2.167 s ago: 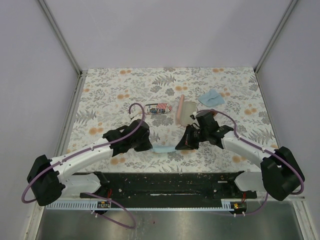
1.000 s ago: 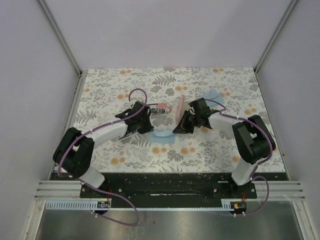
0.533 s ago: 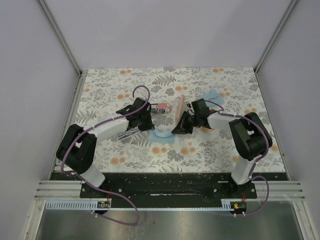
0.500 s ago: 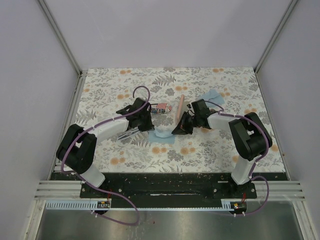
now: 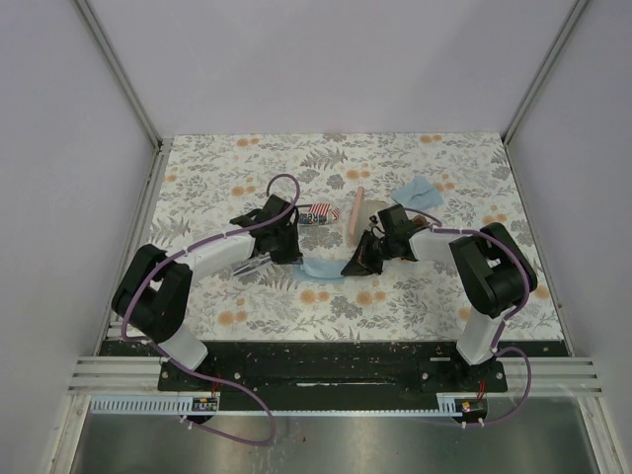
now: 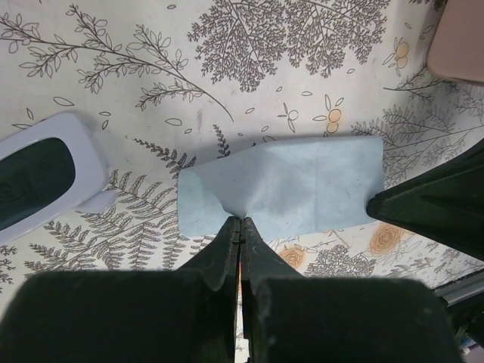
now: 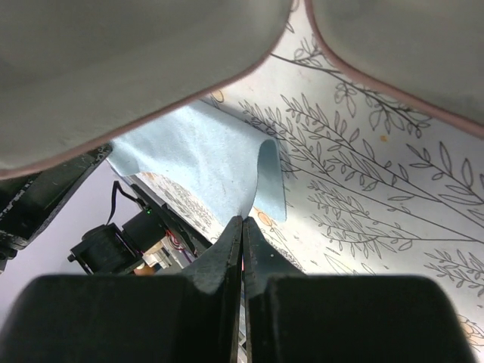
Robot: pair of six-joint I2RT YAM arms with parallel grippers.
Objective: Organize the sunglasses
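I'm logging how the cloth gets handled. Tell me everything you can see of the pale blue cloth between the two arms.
The pale blue cloth is a thin, matte, roughly rectangular piece that looks like soft fabric. It lies mostly flat on the floral tabletop. It puckers upward at two edges, where the left hand and the right hand each pinch it between closed fingers.

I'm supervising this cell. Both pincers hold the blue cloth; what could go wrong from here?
The left pincer and right pincer each pinch only a thin edge of the light blue rectangular cloth, so it might slip free. The pink oblong case lies close to the right pincer and could get nudged.
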